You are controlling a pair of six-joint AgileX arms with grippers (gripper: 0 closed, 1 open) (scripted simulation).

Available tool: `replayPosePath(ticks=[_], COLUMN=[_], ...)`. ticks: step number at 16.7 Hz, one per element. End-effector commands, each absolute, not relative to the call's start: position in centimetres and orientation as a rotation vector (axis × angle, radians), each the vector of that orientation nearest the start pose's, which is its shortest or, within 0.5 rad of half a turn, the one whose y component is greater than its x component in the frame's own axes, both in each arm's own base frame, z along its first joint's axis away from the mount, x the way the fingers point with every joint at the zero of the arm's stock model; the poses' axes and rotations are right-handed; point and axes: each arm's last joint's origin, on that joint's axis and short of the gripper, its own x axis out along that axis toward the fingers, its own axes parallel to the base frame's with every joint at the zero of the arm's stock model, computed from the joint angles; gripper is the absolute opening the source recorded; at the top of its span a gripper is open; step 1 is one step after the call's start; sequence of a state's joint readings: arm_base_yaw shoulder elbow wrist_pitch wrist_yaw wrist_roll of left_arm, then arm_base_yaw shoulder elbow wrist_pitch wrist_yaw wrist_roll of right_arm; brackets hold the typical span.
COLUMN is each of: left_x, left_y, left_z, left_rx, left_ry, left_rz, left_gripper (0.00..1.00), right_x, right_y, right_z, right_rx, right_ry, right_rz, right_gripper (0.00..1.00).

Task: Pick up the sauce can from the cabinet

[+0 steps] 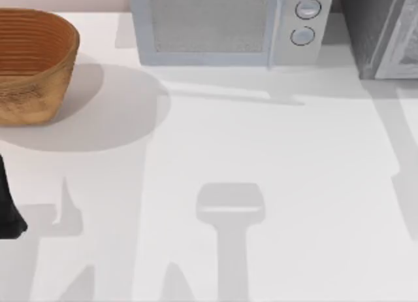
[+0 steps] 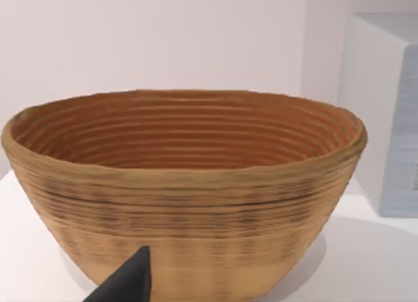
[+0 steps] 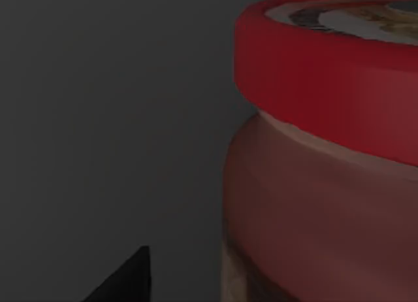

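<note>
the left arm [image 1: 9, 207] idles at the white desk's [image 1: 274, 184] left edge, facing the woven brown basket [image 2: 186, 191]. inside the dark grey cabinet [image 1: 382, 31], the right gripper closes in on the red-rimmed sauce can [image 3: 326, 158]; its fingers' spread i cannot tell. next: straddle the can, then pinch.

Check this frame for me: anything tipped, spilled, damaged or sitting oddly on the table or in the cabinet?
Nothing stands out. The basket sits upright at the table's far left, beside the microwave, whose door is shut. The cabinet stands at the far right. In the right wrist view, the sauce can stands upright against a dark wall, lid on, no spill.
</note>
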State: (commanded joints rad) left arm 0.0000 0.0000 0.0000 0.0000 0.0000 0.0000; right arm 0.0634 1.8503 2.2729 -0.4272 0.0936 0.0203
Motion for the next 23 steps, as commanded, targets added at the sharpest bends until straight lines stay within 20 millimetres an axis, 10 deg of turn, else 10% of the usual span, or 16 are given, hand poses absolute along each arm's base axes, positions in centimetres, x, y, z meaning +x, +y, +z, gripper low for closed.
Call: replayPosePath(ticks=[3,16,23], left_x=[10.57,10.57,10.57], left_y=[-0.12,-0.12,-0.12], left_z=[16.0,16.0,16.0], left_rx=[0.0,0.0,0.0], left_ry=[0.0,0.0,0.0], left_rz=[0.0,0.0,0.0], left_gripper=[1.0,1.0,1.0], right_x=[39.51,39.51,39.51], right_y=[3.02,3.02,3.02], right_z=[50.89,50.89,50.89], right_rx=[0.005,0.005,0.005], right_ry=[0.003,0.003,0.003], right_rz=[-0.01,-0.01,-0.01], right_gripper=[1.0,0.02,0.0])
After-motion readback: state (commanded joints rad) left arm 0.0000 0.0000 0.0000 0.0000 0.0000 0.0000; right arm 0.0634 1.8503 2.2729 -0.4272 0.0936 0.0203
